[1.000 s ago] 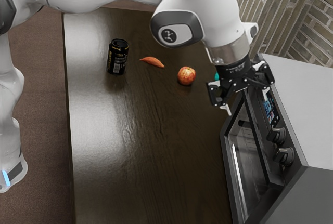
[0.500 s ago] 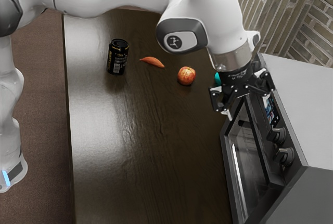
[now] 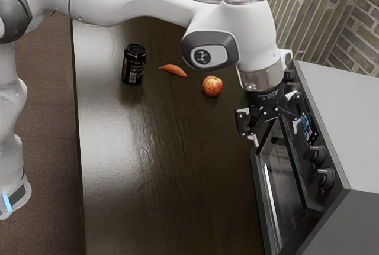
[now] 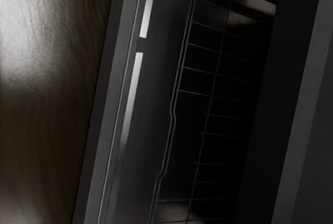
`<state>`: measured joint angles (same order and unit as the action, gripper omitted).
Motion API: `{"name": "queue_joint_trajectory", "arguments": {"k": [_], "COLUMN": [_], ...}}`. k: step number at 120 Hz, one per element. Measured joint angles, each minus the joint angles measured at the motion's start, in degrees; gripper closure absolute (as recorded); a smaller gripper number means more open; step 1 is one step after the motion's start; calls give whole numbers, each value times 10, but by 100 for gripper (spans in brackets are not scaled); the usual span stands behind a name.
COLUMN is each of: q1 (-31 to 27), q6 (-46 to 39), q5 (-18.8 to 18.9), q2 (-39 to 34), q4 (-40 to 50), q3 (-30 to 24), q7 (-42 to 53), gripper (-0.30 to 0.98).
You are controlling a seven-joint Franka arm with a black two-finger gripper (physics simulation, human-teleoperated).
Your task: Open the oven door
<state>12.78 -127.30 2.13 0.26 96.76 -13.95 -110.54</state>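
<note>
Count, exterior view: one toaster oven (image 3: 355, 113), one gripper (image 3: 275, 129), one soda can (image 3: 134, 64), one apple (image 3: 212, 86), one carrot (image 3: 173, 70). Control knobs on the oven: two plain, lower (image 3: 324, 177) and middle (image 3: 314, 154); a dark rounded form beside the wrist looks like a third. Oven sits at the exterior view's right; its door (image 3: 259, 190), the task's part, is on the side facing the table (image 3: 172, 184), below the control panel. How far the door stands open: cannot tell. Gripper is above the front, fingers spread apart, nothing between them; it hides part of the panel. Wrist view: wire rack (image 4: 210, 96) inside, two bright strips on the glass (image 4: 156, 89). Can upright, apple between carrot and gripper, all three lying well apart from the door. Brick wall (image 3: 296, 12) behind oven. Writing: yellow lettering and a pale printed block on the can, illegible; blue-and-white display (image 3: 307, 125) on the panel, too small to read.
</note>
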Motion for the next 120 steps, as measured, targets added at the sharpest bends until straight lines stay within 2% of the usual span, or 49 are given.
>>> {"name": "queue_joint_trajectory", "arguments": {"k": [42,55,63,74,120], "q1": [-7,7,-11,-5,-6], "q6": [-9,-11,-11,-11,-11], "q5": [-28,-39,-44,-47,-54], "q2": [6,-2,-10,-22,-74], "q4": [21,35,44,55,121], "q3": [2,16,-1,6,15], "q7": [5,7,9,11,17], "gripper": [3,15,23,29,35]}}
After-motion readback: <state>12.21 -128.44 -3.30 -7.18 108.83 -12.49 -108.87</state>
